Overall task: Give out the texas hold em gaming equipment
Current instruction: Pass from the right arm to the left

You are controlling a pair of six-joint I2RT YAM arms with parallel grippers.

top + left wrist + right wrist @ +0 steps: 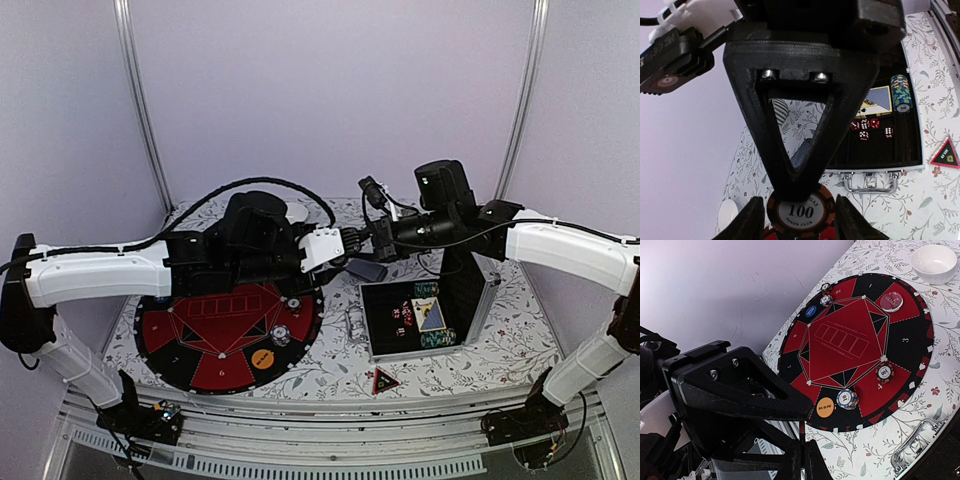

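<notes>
Above the floral-printed tabletop (330, 375), between the round mat and the open case, the two grippers are brought tip to tip. The left gripper (800, 220) is closing around a round red-and-black striped poker chip marked "100" (800, 212), which is between the two matte black ribbed fingers (752, 222).

The right gripper (801, 447) is pressed together on the same chip, seen edge-on. In the top view there is a grey-blue patterned-back playing card (366, 270), lying on the table near the far left corner of the case.

On the circular red-and-black felt mat (840, 340), the following are laid flat near the rim:
- a smooth orange disc marked "BIG BLIND" (825, 407);
- a blue-and-white striped chip (847, 399), just beside it;
- a red-and-black striped chip (884, 373);
- a small blue disc (811, 311).

A glossy white round bowl (934, 262) is set on the table beyond the mat.

Inside the metal-edged rectangular case (875, 172), a stack of green-and-white striped chips (900, 92), red translucent dice (867, 127) and a blue-backed card deck (875, 100) are kept. A red-bordered triangular marker (946, 154) is placed flat on the table beside the case.
</notes>
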